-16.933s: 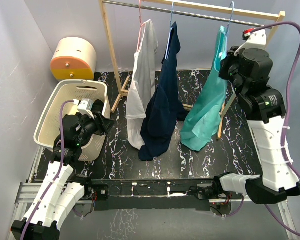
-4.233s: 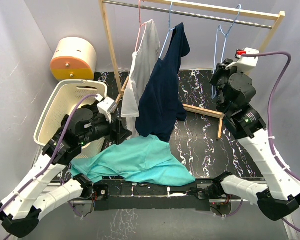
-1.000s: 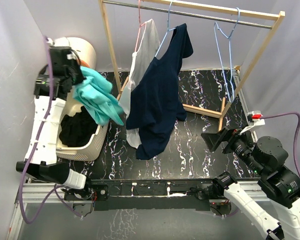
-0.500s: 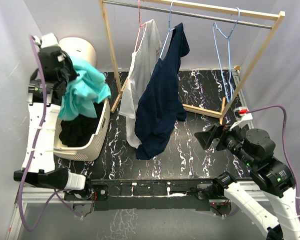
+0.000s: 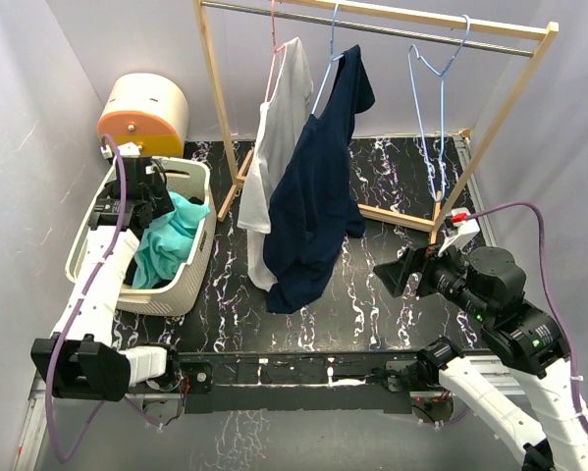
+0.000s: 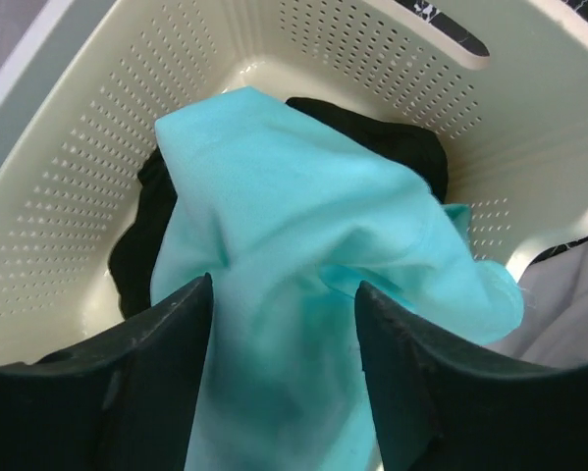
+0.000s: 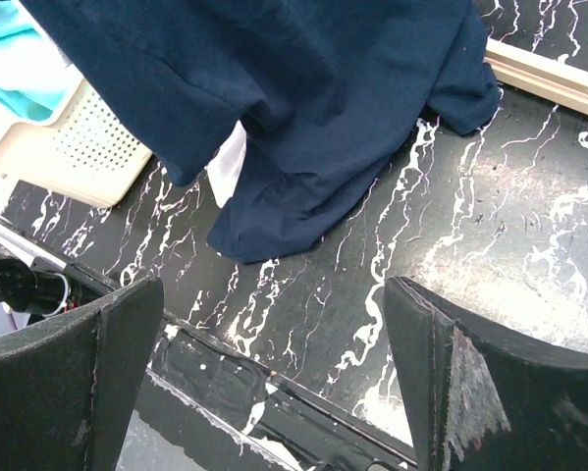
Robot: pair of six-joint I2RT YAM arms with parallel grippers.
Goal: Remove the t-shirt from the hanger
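Note:
The teal t-shirt (image 5: 168, 238) lies crumpled in the cream laundry basket (image 5: 193, 283), off its hanger. From the left wrist the teal t-shirt (image 6: 294, 235) rests on a black garment (image 6: 134, 257) inside the basket (image 6: 372, 59). My left gripper (image 5: 139, 192) hovers over the basket, and its fingers stand apart. The left gripper (image 6: 284, 294) is open, with the cloth loose below it. The bare blue hanger (image 5: 439, 83) hangs on the rail. My right gripper (image 5: 390, 273) is open and well above the table; the right gripper (image 7: 274, 294) holds nothing.
A navy t-shirt (image 5: 313, 196) and a white shirt (image 5: 279, 128) hang on the wooden rack (image 5: 218, 108); the navy t-shirt (image 7: 303, 88) trails onto the marbled table (image 7: 490, 245). A cream and orange drum (image 5: 144, 116) sits behind the basket.
My left gripper came down from high above the basket and opened, and the teal t-shirt dropped into the basket. My right arm edged slightly left.

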